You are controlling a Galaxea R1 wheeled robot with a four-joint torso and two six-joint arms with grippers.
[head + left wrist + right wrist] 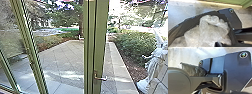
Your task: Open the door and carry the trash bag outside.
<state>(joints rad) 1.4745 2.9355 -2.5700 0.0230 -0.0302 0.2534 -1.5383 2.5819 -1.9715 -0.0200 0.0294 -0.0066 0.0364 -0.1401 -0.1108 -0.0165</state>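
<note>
The task is judged to be at its door stage, with the carrying outside left to be done. The green-framed door (101, 37) is faced at twelve o'clock, its handle (100, 78) just towards one; whether it is latched or slightly ajar cannot be told. Beyond the frame, the paved yard (62, 57) is seen from eleven to one o'clock, and a pale statue (152, 62) at about two. The dark trash bag (193, 20), with crumpled clear plastic (209, 28) inside it, is seen close beside the robot's base plate (226, 12), so it is judged to be indoors. How far either gripper is opened, and whether the bag is gripped, cannot be told.
</note>
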